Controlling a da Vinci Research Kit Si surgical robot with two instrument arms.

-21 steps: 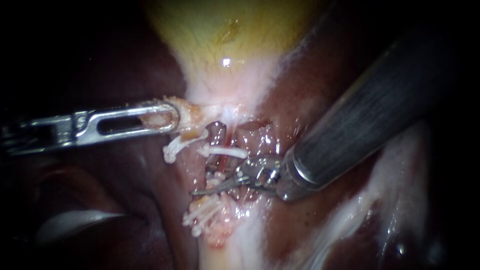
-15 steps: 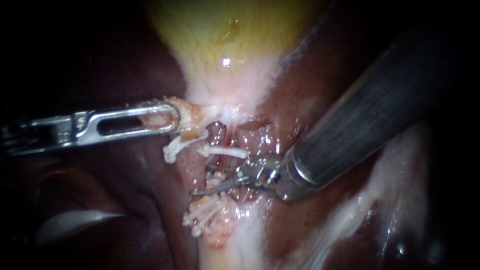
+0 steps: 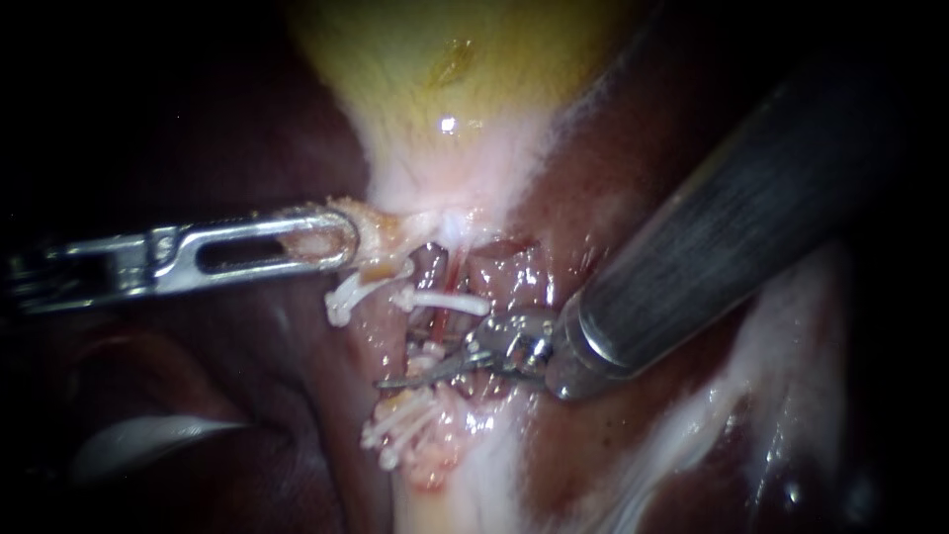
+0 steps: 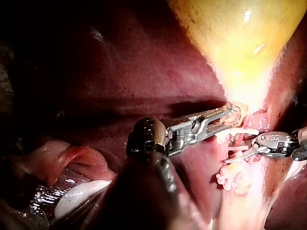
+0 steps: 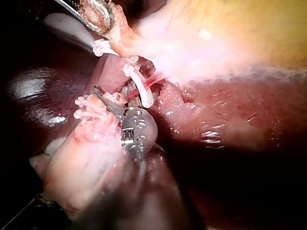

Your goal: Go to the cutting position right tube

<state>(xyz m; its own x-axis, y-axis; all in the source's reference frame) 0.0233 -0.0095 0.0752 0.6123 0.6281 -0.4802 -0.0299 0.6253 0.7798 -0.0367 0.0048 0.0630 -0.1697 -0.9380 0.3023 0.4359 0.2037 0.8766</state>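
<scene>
2 instruments meet at 6 o'clock of the gallbladder (image 3: 445, 79); the left instrument (image 3: 331, 237), entering from 9 o'clock, has its end effector clenched on the gallbladder's neck; the right instrument (image 3: 410, 368), from 2 o'clock, holds its bladed end effector parted at the clipped right tube (image 3: 442, 318).

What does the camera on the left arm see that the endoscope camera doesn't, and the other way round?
Only the left wrist view shows the dark round joint and dark shaft behind the left instrument.

Only the endoscope view shows the thick grey shaft of the right instrument, coming in from the upper right. The left wrist view catches just its tip.

Both show the yellow gallbladder, the dark red liver and the white clips. Both also show the left instrument's jaws shut on tissue at the gallbladder's narrow end.
</scene>
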